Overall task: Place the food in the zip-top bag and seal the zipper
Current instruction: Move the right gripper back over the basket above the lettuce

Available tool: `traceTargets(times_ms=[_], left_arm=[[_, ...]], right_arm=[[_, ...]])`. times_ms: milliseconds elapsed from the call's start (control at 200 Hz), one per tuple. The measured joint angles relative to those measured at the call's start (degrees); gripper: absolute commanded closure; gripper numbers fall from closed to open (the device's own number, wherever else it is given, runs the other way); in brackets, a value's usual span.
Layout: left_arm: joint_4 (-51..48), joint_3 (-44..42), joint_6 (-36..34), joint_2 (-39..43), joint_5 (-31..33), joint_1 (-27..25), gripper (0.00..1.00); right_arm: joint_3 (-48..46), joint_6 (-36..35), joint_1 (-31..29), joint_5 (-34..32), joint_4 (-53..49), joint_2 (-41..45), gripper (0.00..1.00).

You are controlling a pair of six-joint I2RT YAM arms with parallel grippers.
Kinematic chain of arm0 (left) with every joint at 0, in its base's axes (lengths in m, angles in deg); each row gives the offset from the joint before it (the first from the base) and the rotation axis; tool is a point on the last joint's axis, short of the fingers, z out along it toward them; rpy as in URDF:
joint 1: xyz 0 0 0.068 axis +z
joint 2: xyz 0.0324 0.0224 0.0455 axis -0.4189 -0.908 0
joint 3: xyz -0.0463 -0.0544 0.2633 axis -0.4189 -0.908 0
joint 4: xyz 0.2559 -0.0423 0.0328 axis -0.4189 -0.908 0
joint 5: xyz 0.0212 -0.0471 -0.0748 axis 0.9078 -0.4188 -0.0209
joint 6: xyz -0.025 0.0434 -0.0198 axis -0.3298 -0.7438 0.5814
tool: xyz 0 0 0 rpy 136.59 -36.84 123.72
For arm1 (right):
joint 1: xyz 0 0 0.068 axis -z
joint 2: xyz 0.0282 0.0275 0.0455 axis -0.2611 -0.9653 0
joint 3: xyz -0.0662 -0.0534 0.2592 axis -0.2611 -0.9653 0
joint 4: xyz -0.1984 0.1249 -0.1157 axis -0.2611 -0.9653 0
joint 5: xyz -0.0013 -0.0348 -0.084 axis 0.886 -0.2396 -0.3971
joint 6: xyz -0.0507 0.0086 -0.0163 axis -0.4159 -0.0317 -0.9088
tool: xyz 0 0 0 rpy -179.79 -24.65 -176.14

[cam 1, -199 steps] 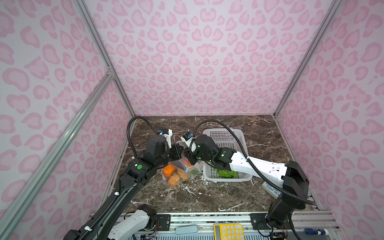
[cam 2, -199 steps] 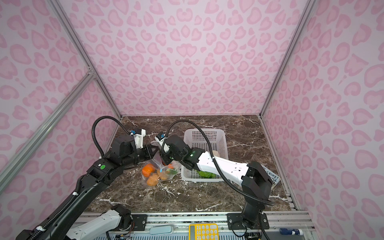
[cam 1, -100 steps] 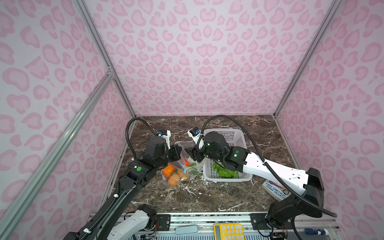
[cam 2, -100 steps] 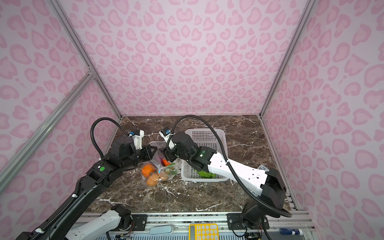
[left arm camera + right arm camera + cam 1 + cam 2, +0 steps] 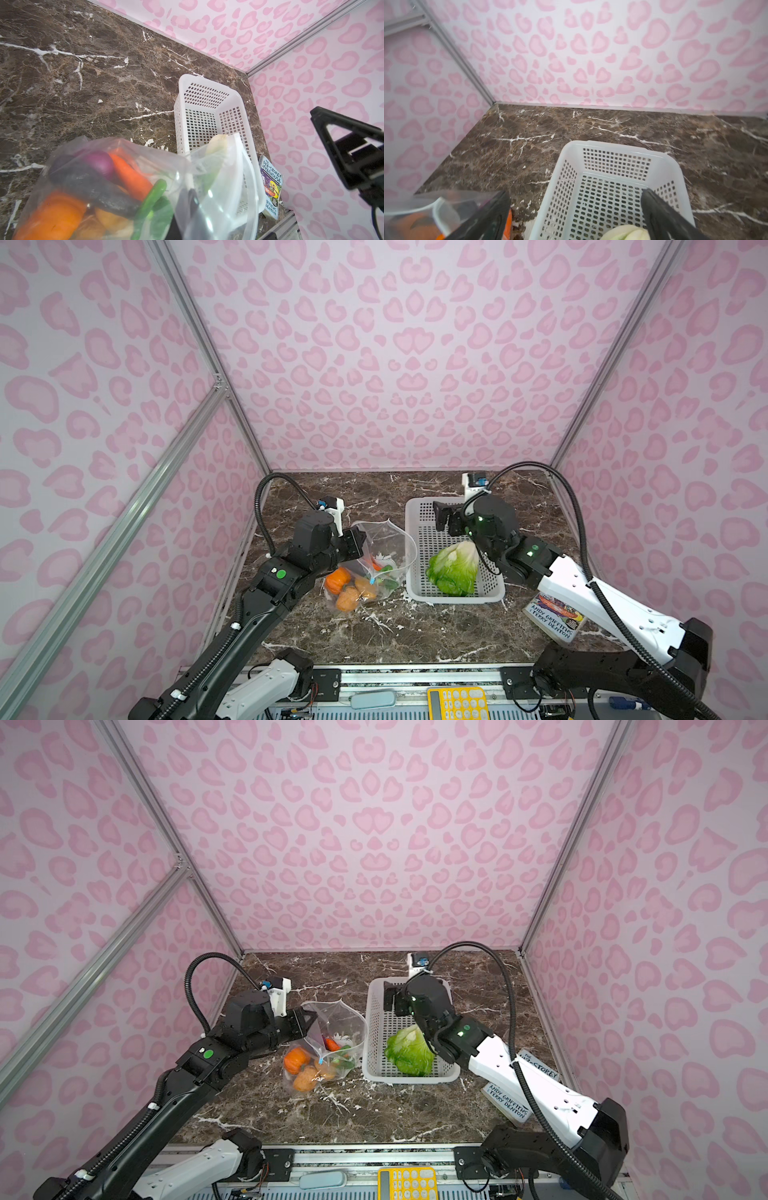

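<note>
The clear zip-top bag (image 5: pixel 388 545) (image 5: pixel 338 1025) stands with its mouth open, left of the basket. My left gripper (image 5: pixel 358 541) (image 5: pixel 308 1020) (image 5: pixel 188 214) is shut on its left rim. Inside lie the orange pumpkin (image 5: pixel 337 578) (image 5: pixel 52 214), two tan potatoes (image 5: pixel 348 599), the carrot (image 5: pixel 129 175) and the purple onion (image 5: pixel 100 164). The zipper strip (image 5: pixel 247 166) runs round the mouth, with a small blue tab (image 5: pixel 372 580). The green-white cabbage (image 5: pixel 453 568) (image 5: pixel 409 1050) (image 5: pixel 627 233) lies in the basket. My right gripper (image 5: pixel 444 517) (image 5: pixel 394 999) (image 5: pixel 575 218) hangs open and empty over the basket's far half.
The white perforated basket (image 5: pixel 415 506) (image 5: pixel 374 990) (image 5: pixel 612 144) sits right of the bag. A paperback book (image 5: pixel 555 616) (image 5: pixel 511 1102) lies at the front right under the right arm. A yellow calculator (image 5: pixel 457 703) rests on the front rail.
My right gripper has opened wide and drawn back from the bag's mouth to above the basket. The left gripper has kept its hold on the bag's rim.
</note>
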Motion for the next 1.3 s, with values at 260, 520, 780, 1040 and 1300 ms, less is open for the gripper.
traceTargets(times_ms=[260, 520, 780, 1040, 1300], left_arm=[[0.8, -1.9, -0.4, 2.7, 1.9, 0.0, 0.97], [1.6, -4.7, -0.6, 5.2, 3.5, 0.0, 0.97], [1.6, -5.2, -1.9, 6.8, 4.1, 0.0, 0.97], [1.6, -6.3, -2.6, 8.1, 4.9, 0.0, 0.97], [1.7, -7.0, -3.5, 8.2, 5.3, 0.0, 0.97]], right_arm=[[6.8, 10.2, 4.8, -0.2, -16.3, -4.1, 0.0], [16.0, 11.3, 4.0, 4.9, -30.6, -18.4, 0.0], [31.9, 11.4, -2.5, 0.2, -41.8, -34.9, 0.0], [35.0, 14.4, -5.2, -7.2, -49.3, -42.4, 0.0], [32.6, 16.1, -6.3, -8.3, -51.4, -43.9, 0.0]])
